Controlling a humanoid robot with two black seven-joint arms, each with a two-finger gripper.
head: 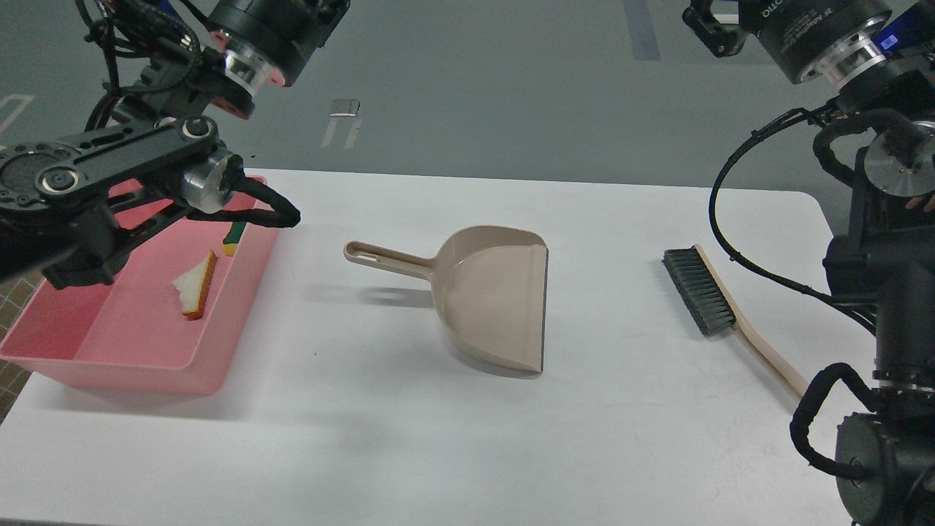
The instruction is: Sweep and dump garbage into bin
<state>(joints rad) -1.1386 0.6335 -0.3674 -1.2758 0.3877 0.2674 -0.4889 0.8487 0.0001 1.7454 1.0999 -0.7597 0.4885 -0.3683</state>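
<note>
The pink bin [146, 351] sits at the left edge of the white desk [409, 438], its near corner hanging slightly past the desk's edge. Inside it lies the garbage: the triangular bread slice [196, 286] rests on the bin's floor near the right wall, and the yellow and green sponge chunk [234, 238] sits further back against the same wall, partly hidden by a cable.

The beige dustpan [493, 303] lies flat near the middle of the desk, with nothing in it, its handle pointing left toward the bin and its wide mouth facing right. Well to its right lies the brush [719, 307] (dark bristles at the far end, beige handle running toward the near right).

The left arm [109, 157] reaches over the back of the bin, but its claw cannot be made out among the dark links and cables, so I cannot tell whether it is open or closed. The right arm [891, 292] stands along the right edge, clear of the brush; its claw is not in view.
</note>
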